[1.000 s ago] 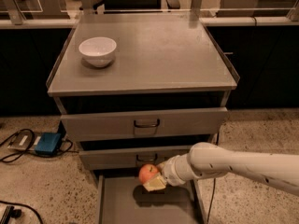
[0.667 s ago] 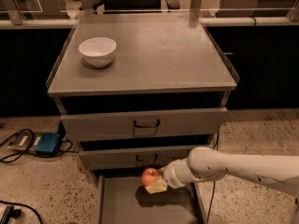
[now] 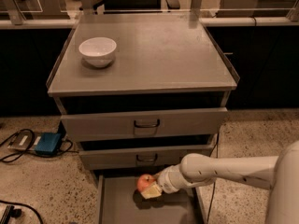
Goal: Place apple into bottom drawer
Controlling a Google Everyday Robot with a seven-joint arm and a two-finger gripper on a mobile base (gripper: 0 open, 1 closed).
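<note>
Camera view looked down on a grey metal cabinet with three drawers. On its worktop [image 3: 159,55] a white bowl [image 3: 97,51] stood near the left edge. The top drawer [image 3: 107,124] and the middle drawer [image 3: 107,158], each with a dark loop handle, were pulled out only a little. The bottom drawer [image 3: 117,204] was pulled out furthest, its flat grey floor showing.

The robot's white arm [image 3: 224,169] reached in from the right, low, across the open bottom drawer. At its tip, the pincer [image 3: 148,189] was clamped on the apple [image 3: 145,182], with one pale finger [image 3: 152,191] showing beneath the fruit. The apple hung over the rear part of the bottom drawer, just below the middle drawer's front, with a dark shadow on the drawer floor under it.

On the speckled floor to the left of the cabinet lay a blue box [image 3: 48,143] with dark cables [image 3: 14,146] beside it.
</note>
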